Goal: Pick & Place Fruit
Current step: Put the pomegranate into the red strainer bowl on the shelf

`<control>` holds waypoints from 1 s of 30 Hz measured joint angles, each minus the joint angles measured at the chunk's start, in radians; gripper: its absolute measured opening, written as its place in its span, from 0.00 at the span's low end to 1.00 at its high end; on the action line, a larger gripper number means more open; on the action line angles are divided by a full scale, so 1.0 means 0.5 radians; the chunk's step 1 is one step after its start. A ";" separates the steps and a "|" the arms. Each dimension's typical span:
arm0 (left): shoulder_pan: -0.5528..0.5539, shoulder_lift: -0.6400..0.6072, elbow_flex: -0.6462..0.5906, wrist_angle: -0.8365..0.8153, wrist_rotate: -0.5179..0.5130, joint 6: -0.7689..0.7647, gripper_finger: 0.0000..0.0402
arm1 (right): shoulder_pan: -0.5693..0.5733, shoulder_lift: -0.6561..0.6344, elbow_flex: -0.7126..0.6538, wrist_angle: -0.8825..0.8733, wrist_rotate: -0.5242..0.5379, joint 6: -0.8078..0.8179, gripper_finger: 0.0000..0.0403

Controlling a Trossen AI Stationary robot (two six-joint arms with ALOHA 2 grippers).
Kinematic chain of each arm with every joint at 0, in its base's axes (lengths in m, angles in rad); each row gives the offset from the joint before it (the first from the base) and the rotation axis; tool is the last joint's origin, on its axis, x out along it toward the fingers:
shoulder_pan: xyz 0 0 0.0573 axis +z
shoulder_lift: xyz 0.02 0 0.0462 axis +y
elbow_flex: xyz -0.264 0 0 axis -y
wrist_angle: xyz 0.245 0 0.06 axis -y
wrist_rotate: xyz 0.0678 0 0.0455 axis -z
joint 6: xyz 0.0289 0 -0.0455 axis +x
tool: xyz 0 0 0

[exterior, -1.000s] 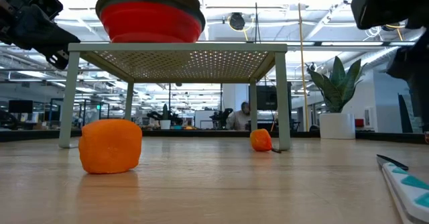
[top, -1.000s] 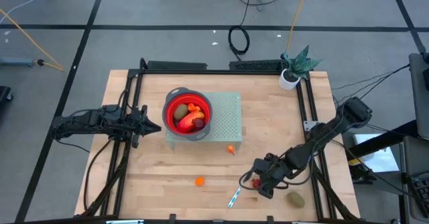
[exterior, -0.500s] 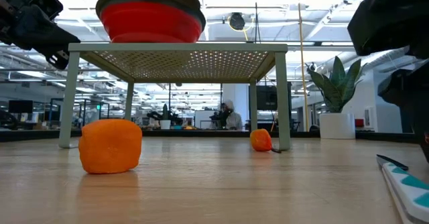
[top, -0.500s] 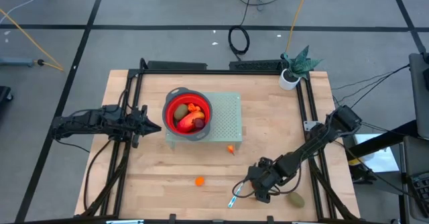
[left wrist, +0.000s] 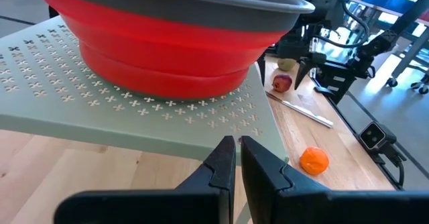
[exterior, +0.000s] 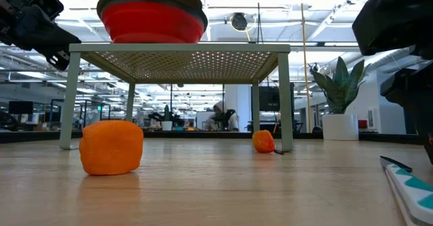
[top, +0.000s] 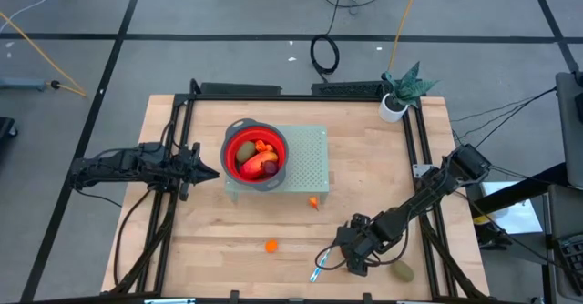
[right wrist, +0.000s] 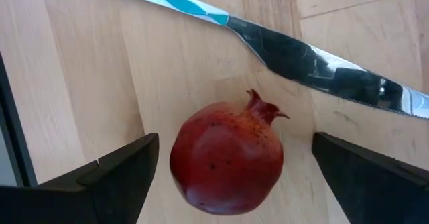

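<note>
Right gripper spread wide over a dark red pomegranate, not gripping.
Pomegranate sits on the table, between the open fingers and just beside the knife, well apart from the red bowl. Bowl is on the green perforated stand with several fruits inside. Two orange fruits lie between bowl and knife, an olive one beyond the right gripper. Left gripper pinched closed, empty, beside the bowl.
</note>
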 joint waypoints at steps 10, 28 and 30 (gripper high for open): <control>0.000 0.000 0.000 0.001 -0.001 0.005 0.06 | -0.015 0.001 -0.002 -0.033 0.013 0.000 0.74; 0.000 0.000 0.000 0.002 -0.001 0.002 0.06 | -0.118 -0.395 -0.009 -0.237 0.005 0.077 0.47; 0.000 0.000 0.000 0.002 -0.001 0.001 0.06 | -0.146 -0.508 -0.008 -0.233 0.040 0.106 0.47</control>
